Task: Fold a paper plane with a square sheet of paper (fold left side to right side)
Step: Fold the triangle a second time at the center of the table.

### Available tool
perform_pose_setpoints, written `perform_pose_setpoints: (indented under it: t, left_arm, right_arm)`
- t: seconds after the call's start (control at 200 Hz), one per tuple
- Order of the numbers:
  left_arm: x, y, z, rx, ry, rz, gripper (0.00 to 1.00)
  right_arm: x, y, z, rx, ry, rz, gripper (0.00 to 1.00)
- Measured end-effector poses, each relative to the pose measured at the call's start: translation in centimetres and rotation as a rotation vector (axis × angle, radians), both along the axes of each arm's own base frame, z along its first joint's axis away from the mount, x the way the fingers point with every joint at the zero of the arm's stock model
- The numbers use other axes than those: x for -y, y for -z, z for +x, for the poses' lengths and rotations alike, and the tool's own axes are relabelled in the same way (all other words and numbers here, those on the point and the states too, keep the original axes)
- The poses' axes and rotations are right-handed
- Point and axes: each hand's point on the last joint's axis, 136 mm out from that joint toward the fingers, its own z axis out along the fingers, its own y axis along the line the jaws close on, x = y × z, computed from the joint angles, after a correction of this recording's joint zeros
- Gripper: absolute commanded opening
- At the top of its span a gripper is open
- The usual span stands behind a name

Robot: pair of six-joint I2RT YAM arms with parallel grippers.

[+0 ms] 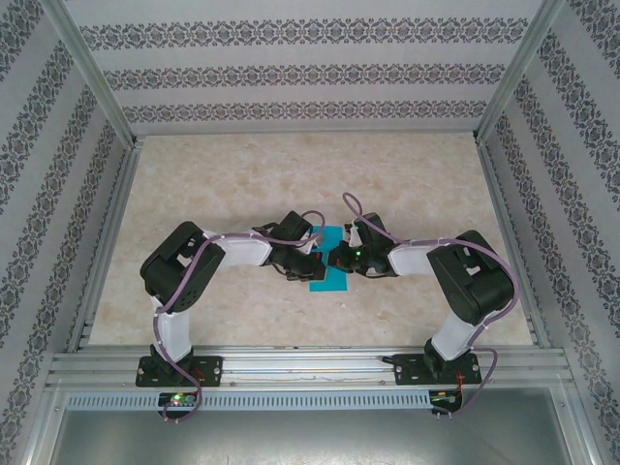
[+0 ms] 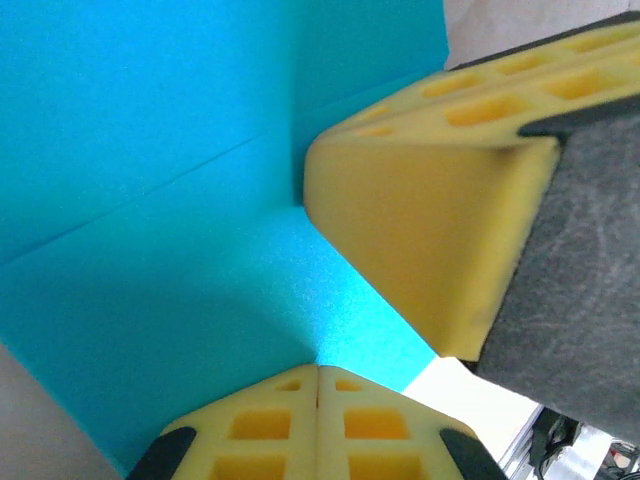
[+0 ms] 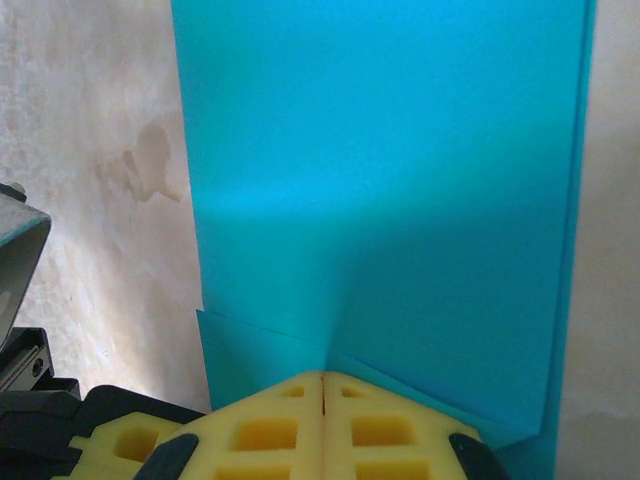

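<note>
The square sheet of paper (image 1: 329, 280) is teal-blue and lies folded on the table between both grippers. It has the form of a layered rectangle with straight creases, not a pointed paper plane. In the left wrist view the paper (image 2: 150, 150) shows diagonal creases, and my left gripper (image 2: 318, 370) is shut with its foam tips resting on it. My right gripper's yellow fingers (image 2: 430, 230) press the sheet just beyond. In the right wrist view my right gripper (image 3: 322, 378) is shut, tips down on the paper (image 3: 380, 150) near its overlapping lower edges. From above, the left gripper (image 1: 316, 254) and right gripper (image 1: 336, 258) meet over the sheet.
The beige marbled table (image 1: 291, 174) is walled by patterned panels on three sides, with aluminium posts at the corners. A metal rail (image 1: 310, 363) carries both arm bases at the near edge. A faint stain (image 3: 150, 165) marks the tabletop left of the paper.
</note>
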Motion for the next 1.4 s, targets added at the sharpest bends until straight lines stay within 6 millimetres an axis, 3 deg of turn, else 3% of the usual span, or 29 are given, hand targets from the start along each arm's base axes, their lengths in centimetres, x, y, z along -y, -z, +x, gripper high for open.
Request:
perform_pose_setpoints:
  t: [0.964, 1.169, 1.309, 1.399]
  left_arm:
    - [-3.5, 0.2, -4.4, 0.031, 0.029, -0.005, 0.0]
    - [-4.7, -0.1, -5.5, 0.017, 0.014, 0.014, 0.1]
    - [-5.6, -2.0, -4.3, 0.053, -0.039, 0.002, 0.32]
    - [-6.3, -3.8, -2.3, 0.106, -0.094, -0.019, 0.44]
  right_arm:
    - [-0.1, 0.0, -0.5, -0.038, -0.024, 0.015, 0.0]
    - [0.2, -0.1, -0.2, -0.044, -0.017, 0.005, 0.0]
    - [0.8, -1.1, 0.4, -0.033, -0.006, -0.015, 0.21]
    - [0.9, -3.6, 1.8, 0.037, 0.001, -0.004, 0.38]
